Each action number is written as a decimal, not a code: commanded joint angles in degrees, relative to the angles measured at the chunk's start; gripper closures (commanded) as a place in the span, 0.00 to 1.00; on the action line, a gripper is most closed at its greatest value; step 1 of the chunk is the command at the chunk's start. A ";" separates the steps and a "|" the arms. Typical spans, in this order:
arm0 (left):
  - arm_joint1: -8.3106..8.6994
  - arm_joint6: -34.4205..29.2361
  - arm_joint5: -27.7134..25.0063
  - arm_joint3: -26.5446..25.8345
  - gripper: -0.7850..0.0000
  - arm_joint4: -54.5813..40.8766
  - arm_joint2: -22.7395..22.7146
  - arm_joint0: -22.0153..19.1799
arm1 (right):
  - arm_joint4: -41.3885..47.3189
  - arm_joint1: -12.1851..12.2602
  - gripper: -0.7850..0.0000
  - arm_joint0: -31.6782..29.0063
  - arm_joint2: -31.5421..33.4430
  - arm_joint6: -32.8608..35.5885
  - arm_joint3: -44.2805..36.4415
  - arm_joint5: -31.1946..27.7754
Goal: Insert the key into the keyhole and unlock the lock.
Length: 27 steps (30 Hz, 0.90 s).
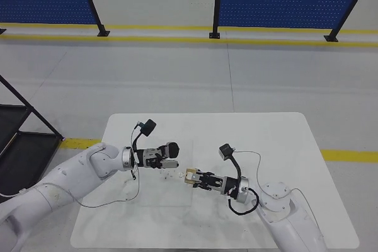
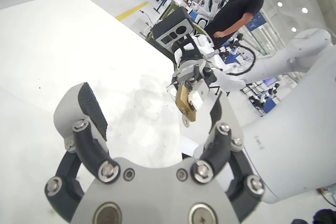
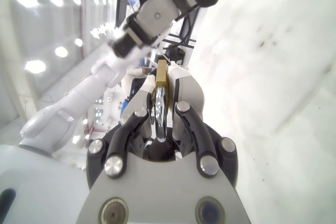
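Observation:
My right gripper (image 1: 195, 179) is shut on a brass padlock (image 1: 190, 177), held a little above the white table (image 1: 283, 135) near its middle. In the left wrist view the padlock (image 2: 185, 103) hangs from the right gripper (image 2: 187, 88), and a silver key (image 2: 185, 121) sticks out of its free end. In the right wrist view the padlock (image 3: 161, 75) sits between my fingers (image 3: 183, 88), its steel shackle (image 3: 160, 107) towards the wrist. My left gripper (image 1: 173, 157) stands open just left of the padlock, a short gap away; its fingers (image 2: 92, 109) are spread wide with nothing between them.
A black metal rack (image 1: 12, 135) stands on the floor left of the table. Blue barrier panels (image 1: 277, 12) line the far side of the floor. The table's right half and front are bare.

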 commanded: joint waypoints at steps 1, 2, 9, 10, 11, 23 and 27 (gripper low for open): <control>0.22 -8.86 0.00 0.85 0.00 -6.64 0.04 -0.01 | 0.00 0.00 1.00 0.00 0.00 0.00 0.00 0.00; 0.25 -12.41 0.00 1.39 0.00 -9.20 0.28 0.10 | 0.00 0.00 1.00 0.00 0.00 0.00 0.00 0.00; -0.61 -26.34 2.53 3.17 0.00 -21.54 1.93 -0.24 | 0.00 0.00 1.00 0.00 0.00 0.00 0.00 0.00; -0.76 -27.06 3.26 3.12 0.00 -22.35 2.13 -0.33 | 0.00 0.00 1.00 0.00 0.00 0.00 0.00 0.00; -0.93 -27.53 3.72 3.06 0.00 -23.57 2.29 -0.23 | 0.00 0.00 1.00 0.00 0.00 0.00 0.00 0.00; -1.43 -26.59 5.92 2.96 0.00 -24.88 1.99 0.52 | 0.00 0.00 1.00 0.00 0.00 0.00 0.00 0.00; -1.36 -27.30 6.01 1.52 0.00 -25.55 0.97 2.15 | 0.00 0.00 1.00 0.00 0.00 0.00 0.00 0.00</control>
